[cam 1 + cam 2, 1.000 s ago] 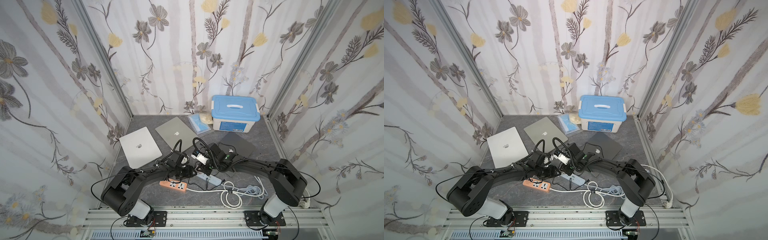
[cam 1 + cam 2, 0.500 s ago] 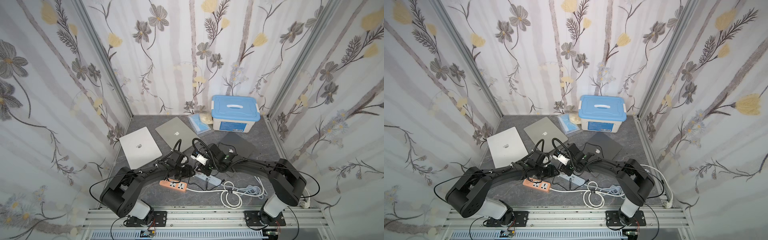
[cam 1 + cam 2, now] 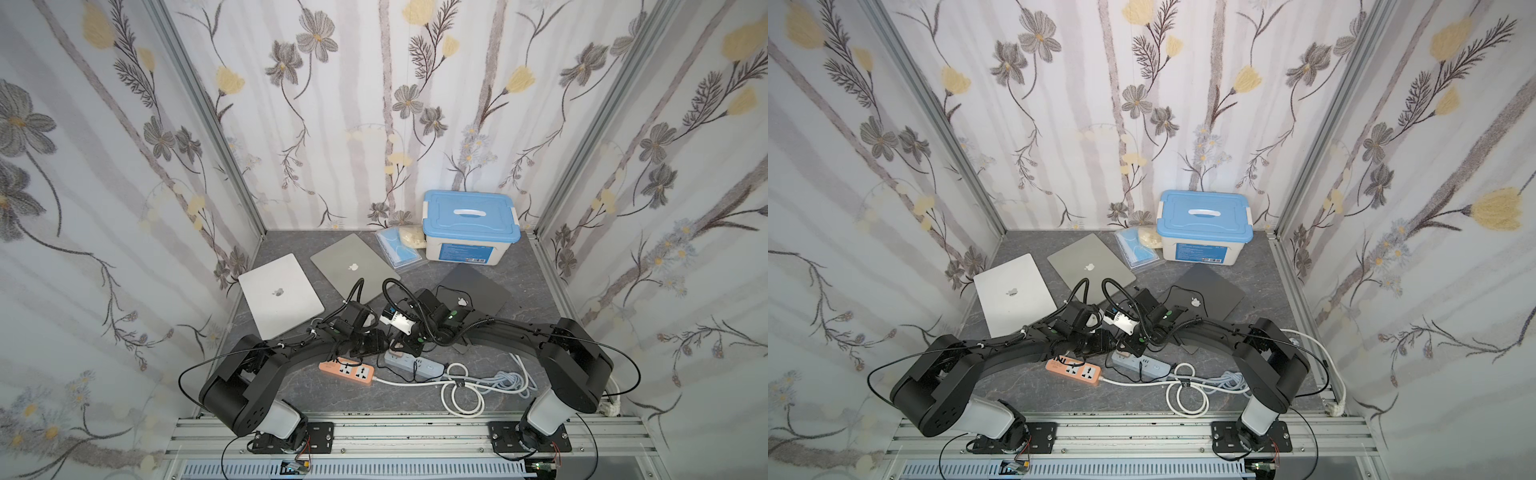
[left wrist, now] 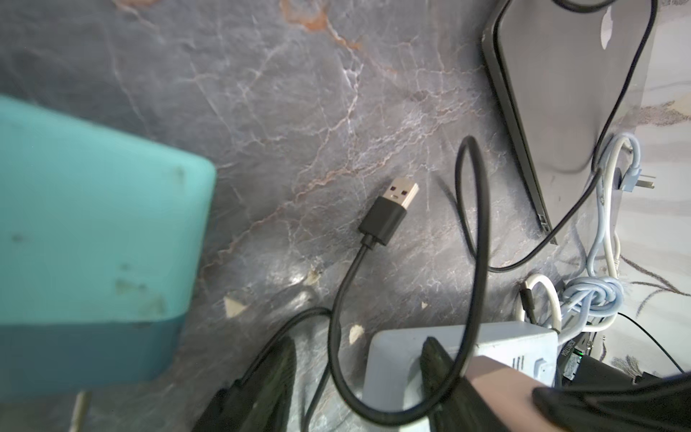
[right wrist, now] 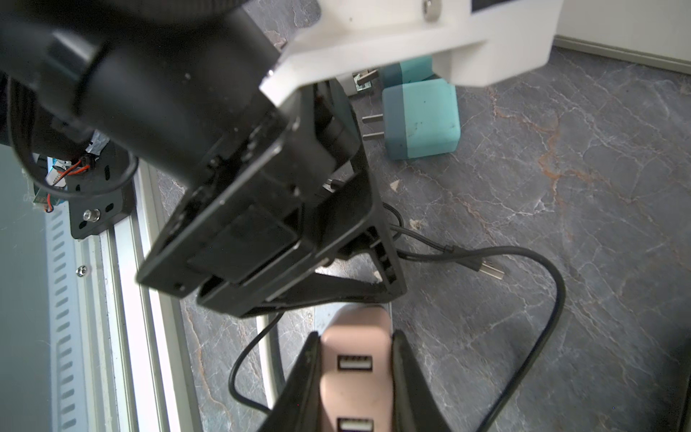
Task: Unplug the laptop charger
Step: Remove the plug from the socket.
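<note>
Two hands, one power strip [image 3: 413, 365].
Pull straight: right hand [image 5: 355, 338] clamps charger [image 5: 353, 389]; left hand [image 4: 359, 344], wide, presses strip.

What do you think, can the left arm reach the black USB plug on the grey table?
Probably yes: the black USB plug lies loose on the grey marbled table, just ahead of the left arm's open fingers, with only thin black cable between.

In both top views the pink charger [image 3: 397, 354] is nearly buried under the crowded wrists, too small to see its seating in the grey power strip [image 3: 419, 365]. The right wrist view cuts it off between the right fingers [image 5: 409, 377], and the left wrist view leaves the teal adapter [image 4: 93, 243] blurred and cropped.
</note>
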